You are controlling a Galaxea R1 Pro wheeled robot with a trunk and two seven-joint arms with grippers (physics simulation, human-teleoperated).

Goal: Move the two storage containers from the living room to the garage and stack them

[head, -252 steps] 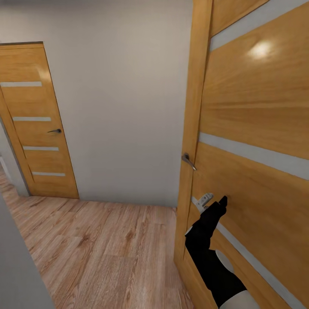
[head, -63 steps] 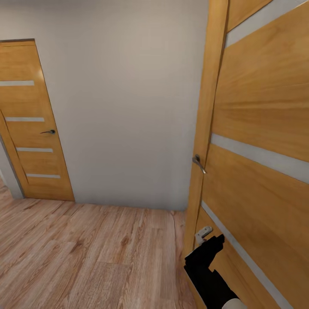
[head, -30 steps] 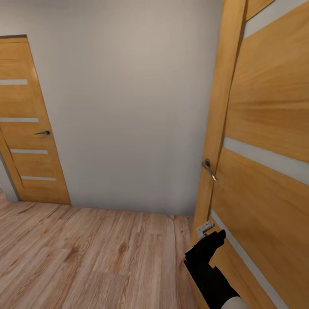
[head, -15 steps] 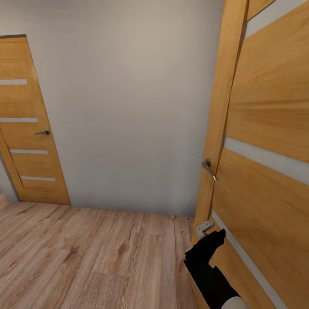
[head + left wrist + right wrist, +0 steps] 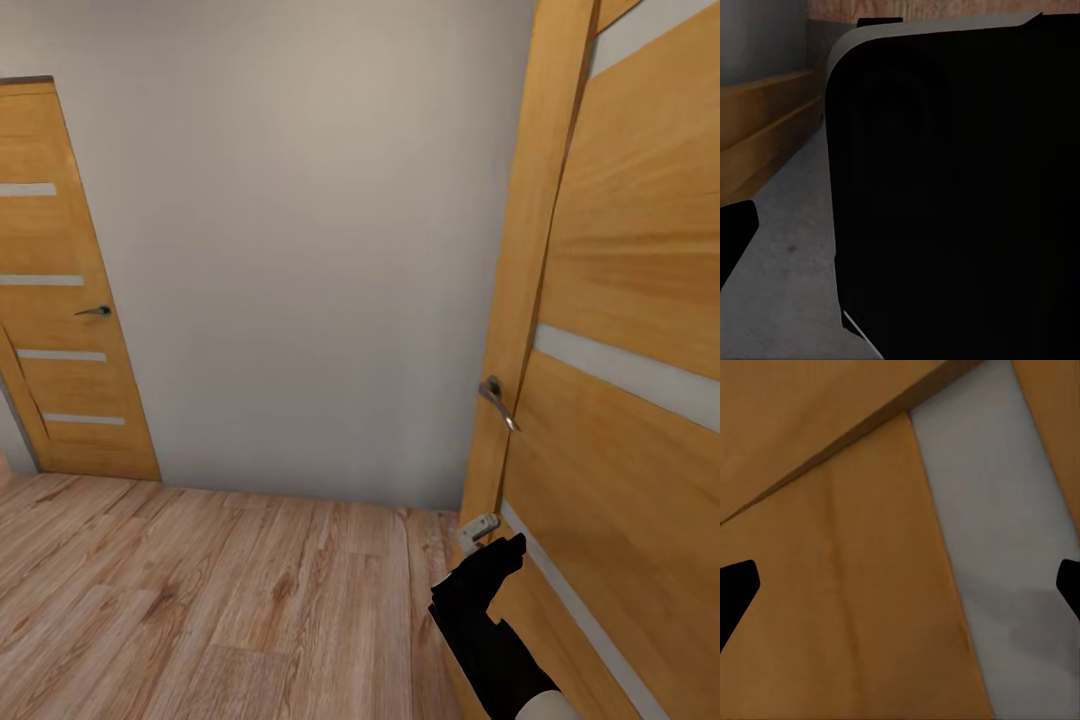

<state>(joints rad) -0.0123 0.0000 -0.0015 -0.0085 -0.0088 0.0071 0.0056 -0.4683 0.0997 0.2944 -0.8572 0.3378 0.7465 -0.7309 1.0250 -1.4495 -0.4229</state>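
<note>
Near door at frame right has slid further right in view as I moved forward. Right tool against its lower panel, fingertips spread, empty. Left tool: state unclear. Second door far left. Storage containers nowhere here; probably still transit, wood-plank floor.

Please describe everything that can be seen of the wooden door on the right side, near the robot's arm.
The near door is honey-coloured wood with a visible grain, crossed by pale grey-white inlaid strips. A curved metal lever handle sits near its edge, and a small pale part of the right pincer shows lower by that edge. The door stands at an angle to the grey wall, reaching down to the wood-plank floor. The right pincer is close against its lower panel; contact cannot be confirmed.
</note>
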